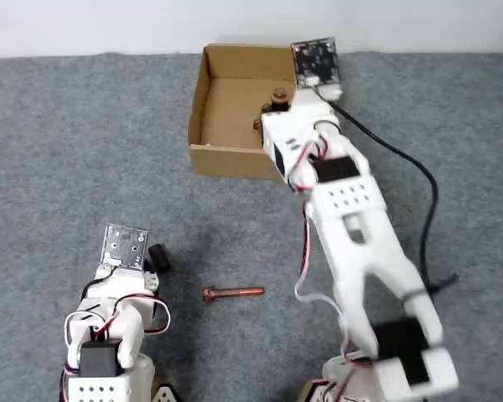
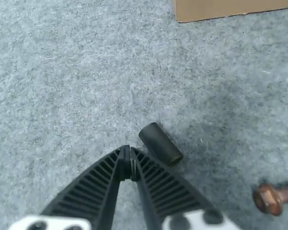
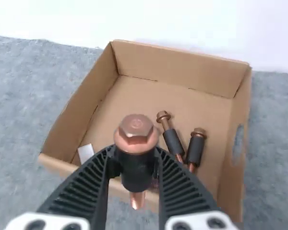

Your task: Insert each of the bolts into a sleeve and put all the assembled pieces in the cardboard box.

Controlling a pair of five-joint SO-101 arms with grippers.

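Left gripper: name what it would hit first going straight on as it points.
Probably the grey mat just ahead of the left gripper, jaws shut; the black sleeve lies just off that line, though depth is unclear.

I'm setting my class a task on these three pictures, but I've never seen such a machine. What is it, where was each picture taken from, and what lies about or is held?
These are two small white robot arms on a grey mat. One picture looks down from above; the other two come from a camera on each arm's wrist. The right pincer holds a sleeved bolt at the cardboard box, where two assembled pieces lie. The left pincer, shut and empty, is beside a loose sleeve; a bare bolt lies nearby.
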